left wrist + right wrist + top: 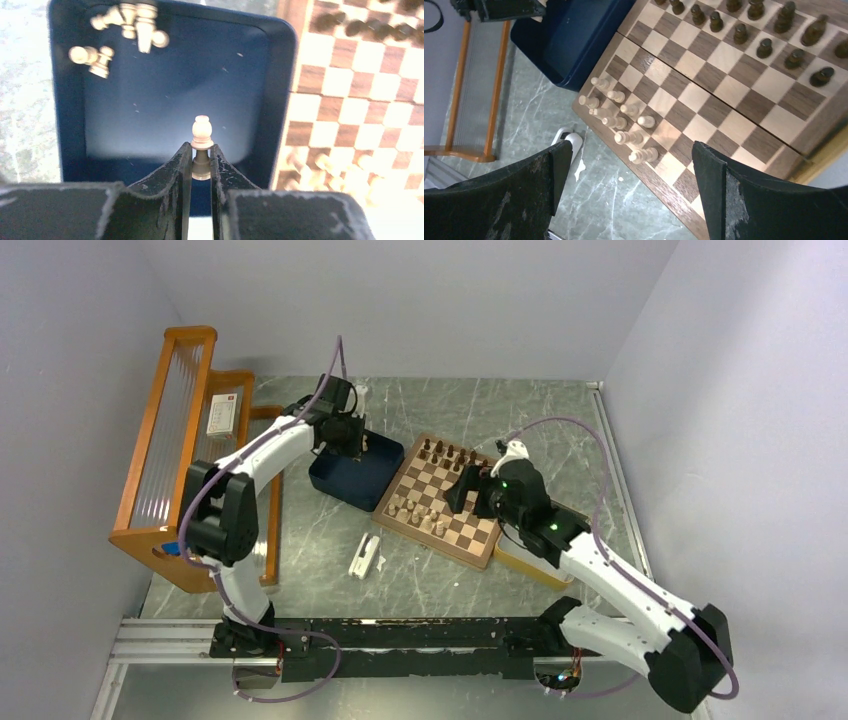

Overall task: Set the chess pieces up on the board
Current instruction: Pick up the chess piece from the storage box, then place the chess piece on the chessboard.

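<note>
The chessboard (445,502) lies at mid table, with dark brown pieces (450,454) along its far edge and pale tan pieces (420,515) at its near-left corner. My left gripper (201,155) is shut on a pale tan pawn (202,132), held above the dark blue tray (280,100); in the top view it (352,445) hangs over that tray (380,483). Several loose pale pieces (127,22) lie in the tray's far corner. My right gripper (631,165) is open and empty, above the middle of the board. It shows in the top view (466,490).
An orange wooden rack (170,450) stands at the left. A small white object (365,556) lies on the marble table in front of the board. A pale yellow-rimmed tray (530,565) pokes out beneath my right arm at the board's right.
</note>
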